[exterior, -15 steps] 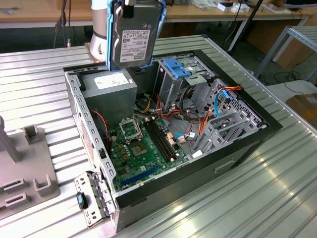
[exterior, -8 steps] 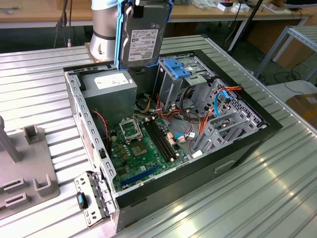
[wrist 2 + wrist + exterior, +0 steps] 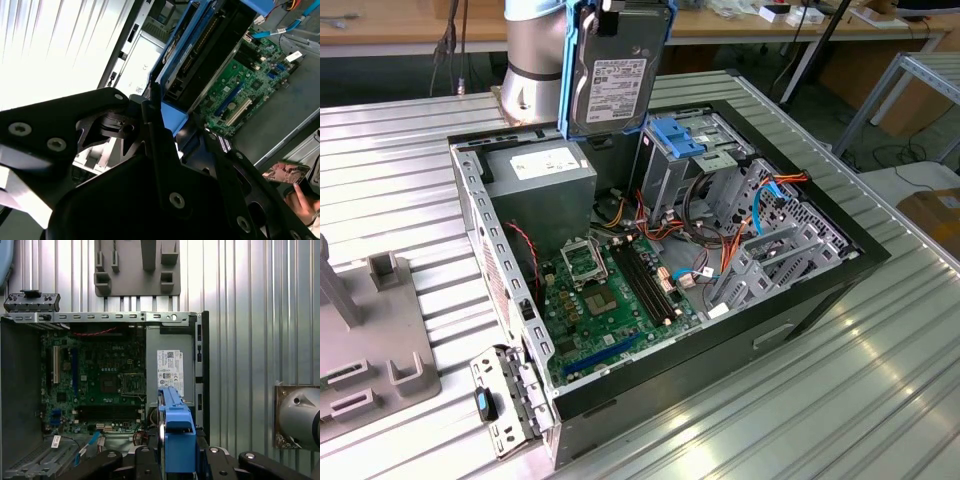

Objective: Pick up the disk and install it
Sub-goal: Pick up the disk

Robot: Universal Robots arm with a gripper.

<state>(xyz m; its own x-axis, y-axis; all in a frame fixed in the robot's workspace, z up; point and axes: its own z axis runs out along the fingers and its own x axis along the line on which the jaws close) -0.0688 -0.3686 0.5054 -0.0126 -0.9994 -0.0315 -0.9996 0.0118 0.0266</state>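
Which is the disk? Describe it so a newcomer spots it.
Find the open computer case on the ribbed table. Above it the gripper holds the disk upright in the air. Unlike the blue bracket fixed on the drive cage inside, it is a labelled grey slab framed in blue.

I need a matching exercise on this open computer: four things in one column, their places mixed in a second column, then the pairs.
1. dark grey disk in bright blue carrier
2. green motherboard
3. grey power supply box
4. grey plastic fixture

a. on the table outside the case
b. held above the case
c. flat on the case floor
d. in a case corner

Pairs: 1-b, 2-c, 3-d, 4-a.
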